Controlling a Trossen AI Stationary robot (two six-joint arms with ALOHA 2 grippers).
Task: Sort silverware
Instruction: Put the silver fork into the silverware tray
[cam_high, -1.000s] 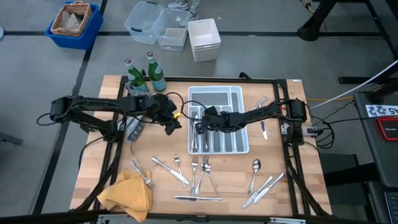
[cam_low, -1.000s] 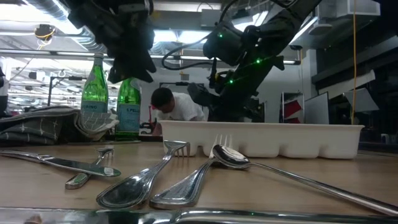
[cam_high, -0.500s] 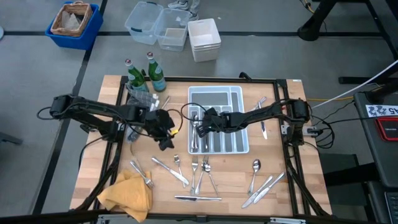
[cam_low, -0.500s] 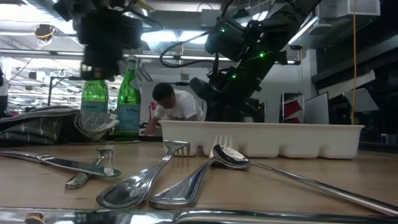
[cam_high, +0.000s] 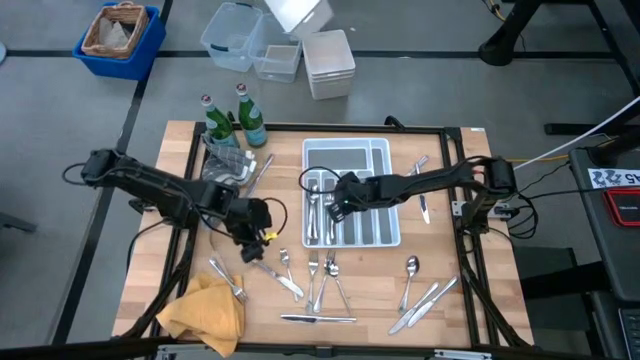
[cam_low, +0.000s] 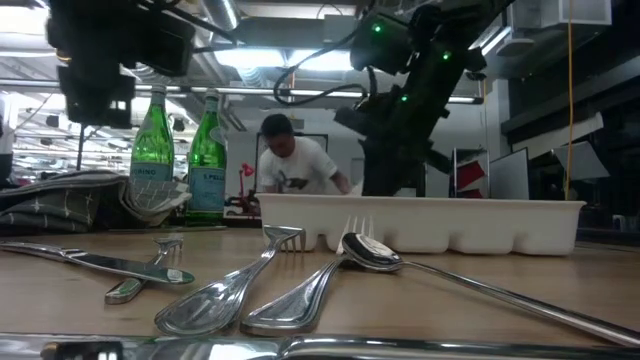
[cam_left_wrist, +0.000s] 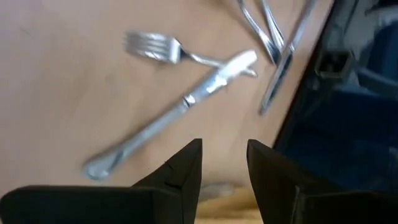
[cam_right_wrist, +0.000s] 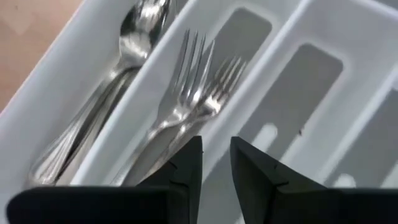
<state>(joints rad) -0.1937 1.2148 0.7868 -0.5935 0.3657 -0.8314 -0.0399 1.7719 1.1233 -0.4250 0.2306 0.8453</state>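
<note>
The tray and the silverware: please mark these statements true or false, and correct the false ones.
1. Forks lie in one compartment of the white tray, with spoons in the compartment beside them. True: the right wrist view shows two forks next to the spoons.
2. The right gripper holds a knife. False: its fingers stand open over the tray with nothing between them.
3. The left gripper hovers over loose silverware on the wooden table. True: its open fingers point at a knife and a fork.
4. All the silverware is already in the tray. False: many pieces lie on the table.
5. Two green bottles stand inside the tray. False: they stand on the table beside it.
</note>
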